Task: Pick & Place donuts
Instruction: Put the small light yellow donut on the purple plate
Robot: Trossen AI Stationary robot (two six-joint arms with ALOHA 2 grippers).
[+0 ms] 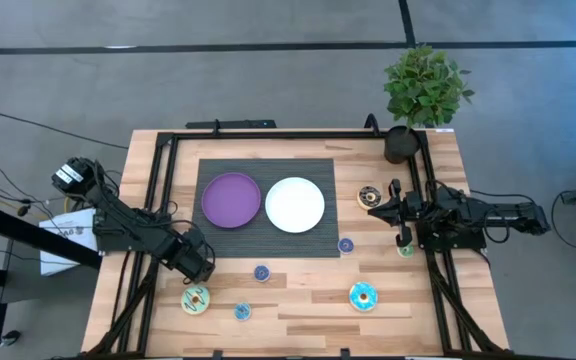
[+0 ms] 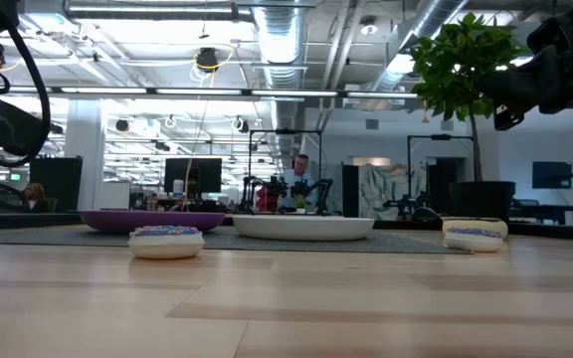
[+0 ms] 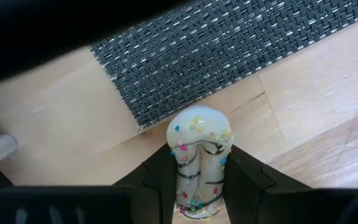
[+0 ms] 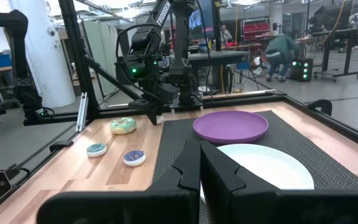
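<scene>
On the wooden surface [image 1: 298, 300], the left pincer [image 3: 199, 186] is clamped on a cream donut [image 3: 199, 155] held edgewise above the mat [image 3: 229, 50] corner, and it may slip or roll if released short of the purple plate [image 1: 231, 199]; the right pincer [image 4: 200, 163], closed and empty, waits.

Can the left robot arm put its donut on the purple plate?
Probably yes. The left gripper is shut on a cream sprinkled donut near the dark mat's corner, and the purple plate lies bare just beyond with nothing between them.
</scene>
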